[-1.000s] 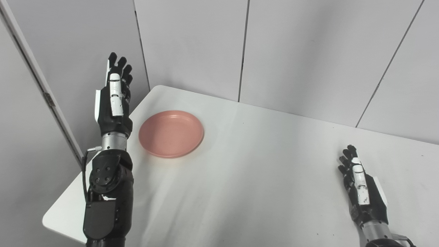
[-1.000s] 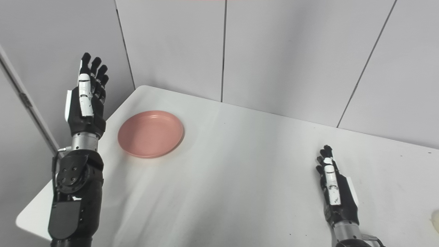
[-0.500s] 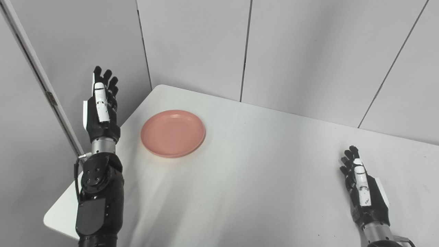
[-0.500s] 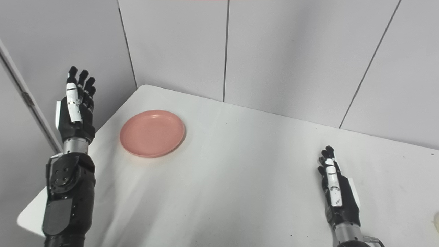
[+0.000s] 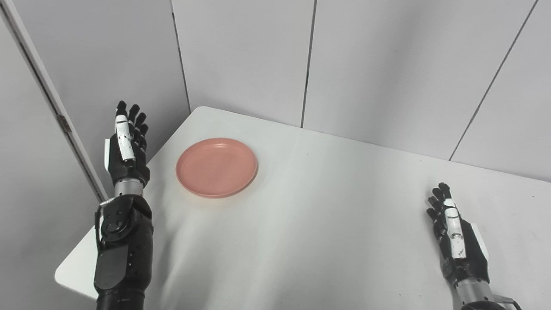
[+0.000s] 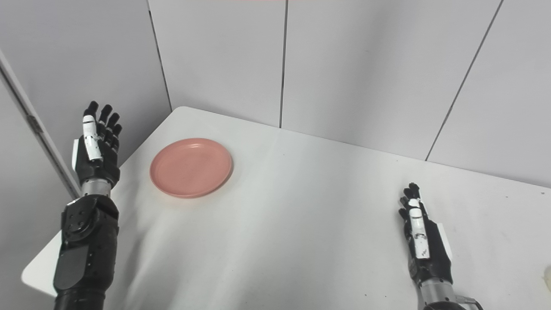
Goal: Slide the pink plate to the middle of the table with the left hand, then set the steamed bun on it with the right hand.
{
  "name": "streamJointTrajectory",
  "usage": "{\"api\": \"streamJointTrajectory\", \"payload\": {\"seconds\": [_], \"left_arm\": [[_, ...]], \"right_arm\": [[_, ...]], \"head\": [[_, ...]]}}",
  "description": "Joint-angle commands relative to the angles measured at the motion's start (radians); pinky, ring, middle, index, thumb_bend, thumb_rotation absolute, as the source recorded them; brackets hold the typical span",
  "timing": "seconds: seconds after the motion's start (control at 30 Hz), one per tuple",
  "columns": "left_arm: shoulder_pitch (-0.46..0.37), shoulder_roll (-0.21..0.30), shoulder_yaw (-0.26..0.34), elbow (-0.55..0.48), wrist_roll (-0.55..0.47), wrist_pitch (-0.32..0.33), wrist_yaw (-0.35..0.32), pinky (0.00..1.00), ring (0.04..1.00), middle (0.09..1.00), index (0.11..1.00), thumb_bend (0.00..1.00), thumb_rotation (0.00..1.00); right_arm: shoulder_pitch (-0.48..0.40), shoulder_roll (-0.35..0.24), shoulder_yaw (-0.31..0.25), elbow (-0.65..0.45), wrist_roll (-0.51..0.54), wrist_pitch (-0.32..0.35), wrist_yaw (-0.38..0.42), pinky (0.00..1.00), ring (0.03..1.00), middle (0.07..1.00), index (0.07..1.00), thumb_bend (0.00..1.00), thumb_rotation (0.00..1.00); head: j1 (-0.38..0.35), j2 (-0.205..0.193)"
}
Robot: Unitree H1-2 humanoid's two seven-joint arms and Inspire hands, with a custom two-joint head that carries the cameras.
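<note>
1. Nearest to the viewer, the right hand [image 5: 457, 241] lies low over the tabletop [image 5: 335, 224] at the near right, fingers straight and loosely apart, holding nothing. It sits where it was a second ago, so it looks to be waiting its turn.
2. At the very right edge of the right eye view, a pale rounded sliver shows on the tabletop; it may be the steamed bun [image 6: 548, 277], though too little is in view to be sure.
3. Over at the left edge, the left hand [image 5: 126, 148] stands upright with fingers spread and empty. Over the last second it has dropped lower and drifted outward, away from the table's side. It now hangs just beyond the left edge, apart from the plate.
4. That change suggests the sliding step has not started; the hand appears to be lining up beside the plate's left side.
5. Farther back, the pink plate [image 5: 216, 167] rests flat in the far left part of the tabletop, unmoved. It is round, shallow, plain salmon pink with a low raised rim, and empty.
</note>
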Motion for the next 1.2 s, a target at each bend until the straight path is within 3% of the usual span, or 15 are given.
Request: {"api": "streamJointTrajectory", "payload": {"seconds": [0.0, 0.33, 1.17], "left_arm": [[-0.039, 0.025, -0.003, -0.016, 0.002, -0.015, 0.012, 0.97, 0.948, 0.948, 0.973, 0.45, 1.00], [-0.042, 0.028, -0.013, 0.048, 0.004, 0.000, 0.023, 0.99, 0.963, 0.952, 0.976, 0.43, 1.00], [-0.071, 0.041, -0.045, 0.301, -0.043, -0.049, -0.049, 0.97, 0.946, 0.945, 0.960, 0.42, 1.00]], "right_arm": [[0.040, -0.005, -0.010, 0.048, 0.002, 0.035, -0.008, 1.00, 0.996, 0.997, 1.000, 0.14, 1.00], [0.045, -0.004, -0.009, 0.039, -0.002, 0.040, -0.012, 1.00, 0.987, 0.988, 1.000, 0.16, 1.00], [0.046, 0.000, -0.015, 0.040, 0.004, 0.030, -0.013, 1.00, 0.984, 0.983, 1.000, 0.16, 1.00]], "head": [[-0.001, 0.001], [-0.004, 0.003], [-0.008, 0.013]]}}
